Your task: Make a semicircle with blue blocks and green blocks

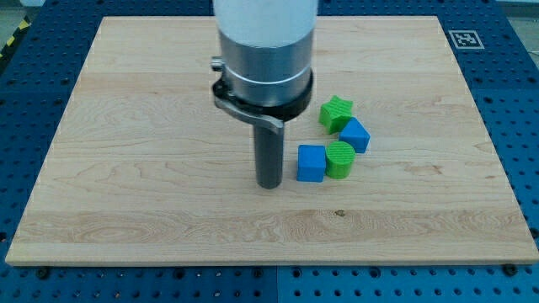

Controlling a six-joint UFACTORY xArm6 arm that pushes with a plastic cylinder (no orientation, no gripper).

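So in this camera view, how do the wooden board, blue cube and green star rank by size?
1. Wooden board, by far largest.
2. Blue cube.
3. Green star, slightly smaller, but it lies farther up the view, so that ranking is unsure.

The view's top edge is cutting off the arm (265, 34) above its grey collar. The green cylinder (341, 159) is just to the right of the blue cube.

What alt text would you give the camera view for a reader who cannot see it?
My tip rests on a wooden board, just left of a blue cube. From it, a green cylinder, another blue block and a green star curve upward.
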